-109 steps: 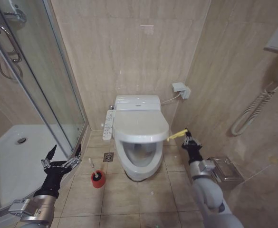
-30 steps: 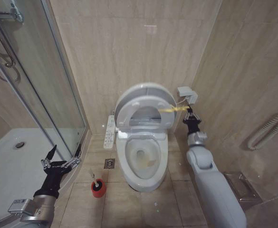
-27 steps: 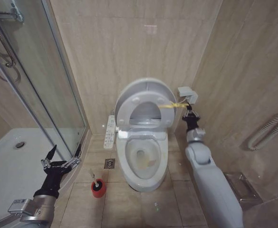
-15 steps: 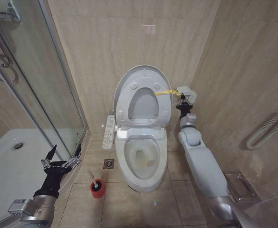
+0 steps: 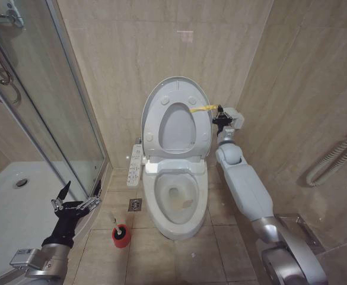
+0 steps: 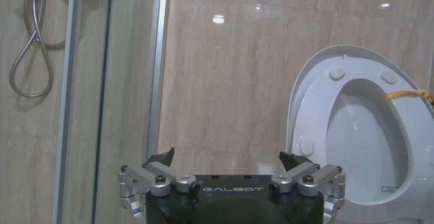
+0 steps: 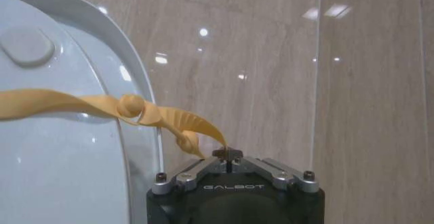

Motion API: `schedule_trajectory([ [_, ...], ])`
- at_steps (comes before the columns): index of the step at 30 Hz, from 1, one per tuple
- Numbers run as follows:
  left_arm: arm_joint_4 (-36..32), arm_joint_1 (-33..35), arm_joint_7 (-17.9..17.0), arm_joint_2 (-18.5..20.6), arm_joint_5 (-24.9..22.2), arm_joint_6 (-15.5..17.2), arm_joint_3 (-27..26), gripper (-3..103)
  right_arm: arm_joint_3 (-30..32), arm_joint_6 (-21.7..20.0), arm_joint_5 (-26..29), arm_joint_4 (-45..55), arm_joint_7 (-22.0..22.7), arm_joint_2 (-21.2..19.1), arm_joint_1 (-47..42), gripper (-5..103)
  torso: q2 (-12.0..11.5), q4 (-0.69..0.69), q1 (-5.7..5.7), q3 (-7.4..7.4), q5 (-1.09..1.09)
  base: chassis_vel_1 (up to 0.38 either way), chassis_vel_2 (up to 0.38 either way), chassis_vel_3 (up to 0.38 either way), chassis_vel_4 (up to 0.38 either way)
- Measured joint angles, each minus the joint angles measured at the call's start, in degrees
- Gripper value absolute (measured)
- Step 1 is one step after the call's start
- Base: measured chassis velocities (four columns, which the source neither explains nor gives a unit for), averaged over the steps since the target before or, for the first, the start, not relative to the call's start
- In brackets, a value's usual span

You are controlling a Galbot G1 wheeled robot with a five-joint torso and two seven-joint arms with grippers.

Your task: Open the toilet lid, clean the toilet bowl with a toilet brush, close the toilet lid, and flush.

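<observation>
Glossy white oval plastic toilet lid (image 5: 172, 122) now stands fully upright against the wall, up from much lower earlier; opening step looks done. Right tool (image 5: 219, 117) is pinched together on the yellow loop tag (image 5: 201, 108). Left tool (image 5: 75, 203) hangs apart over the floor's left edge. Thin white-handled toilet brush (image 5: 118, 223) sits in its red cup (image 5: 122, 236); bristle head hidden.

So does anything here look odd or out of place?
One oddity: a yellow strap tied to the raised toilet lid, pinched by the right gripper. The seat ring is up too. The left gripper hangs open near the shower.
</observation>
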Motion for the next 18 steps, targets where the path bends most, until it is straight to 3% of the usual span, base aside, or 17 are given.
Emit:
schedule_trajectory([
  [9,0.0,0.0,0.0,0.0,0.0,0.0,0.0,100,-0.4,0.6,-0.3,-2.3,0.1,-0.8,1.7,0,0.0,0.02,-0.01,0.00,0.00,0.000,0.000,0.000,0.000],
  [18,0.0,0.0,0.0,0.0,0.0,0.0,0.0,100,-0.3,0.6,1.4,1.6,-0.6,-5.3,-1.9,0,0.0,0.01,-0.01,-0.01,0.00,0.000,0.000,0.000,0.000],
])
